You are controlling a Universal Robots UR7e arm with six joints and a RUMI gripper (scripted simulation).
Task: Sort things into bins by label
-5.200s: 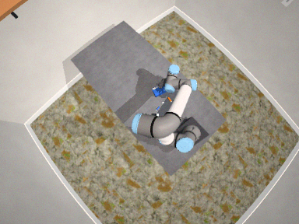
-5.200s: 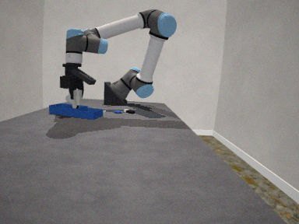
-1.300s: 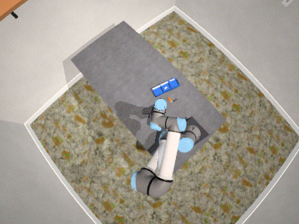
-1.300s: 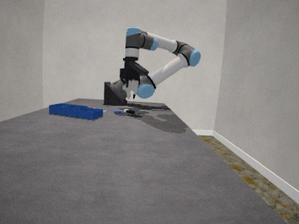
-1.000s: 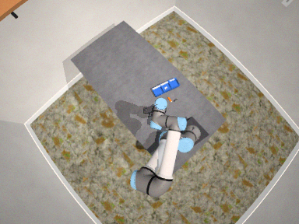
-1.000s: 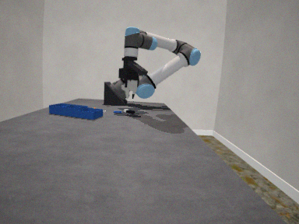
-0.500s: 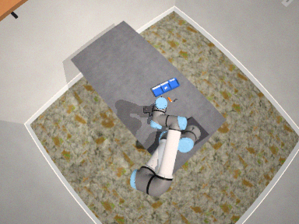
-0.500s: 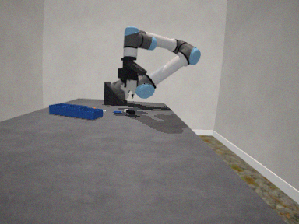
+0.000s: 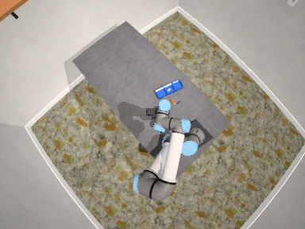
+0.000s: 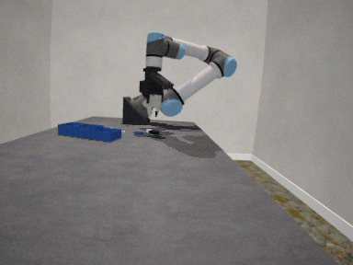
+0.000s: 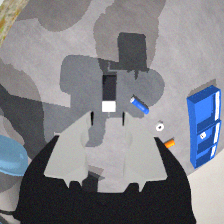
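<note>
A black bar with a white end (image 11: 108, 94) lies on the grey table. My gripper (image 11: 108, 112) hovers just above it, fingers a little apart with nothing between them. The gripper also shows in the overhead view (image 9: 150, 112) and the side view (image 10: 154, 111). To the right of the bar lie a small blue cylinder (image 11: 140, 105), a tiny white ring-shaped piece (image 11: 159, 126) and a small orange piece (image 11: 170, 143). The blue bin (image 11: 204, 127) with several compartments stands upright further right; it also shows in the overhead view (image 9: 168, 88) and the side view (image 10: 88, 131). Its labels are too small to read.
A dark block (image 10: 133, 111) stands on the table behind the arm. The table's edges drop to a patterned floor (image 9: 79, 151). The arm's own elbow (image 9: 187, 148) hangs over the table's near corner.
</note>
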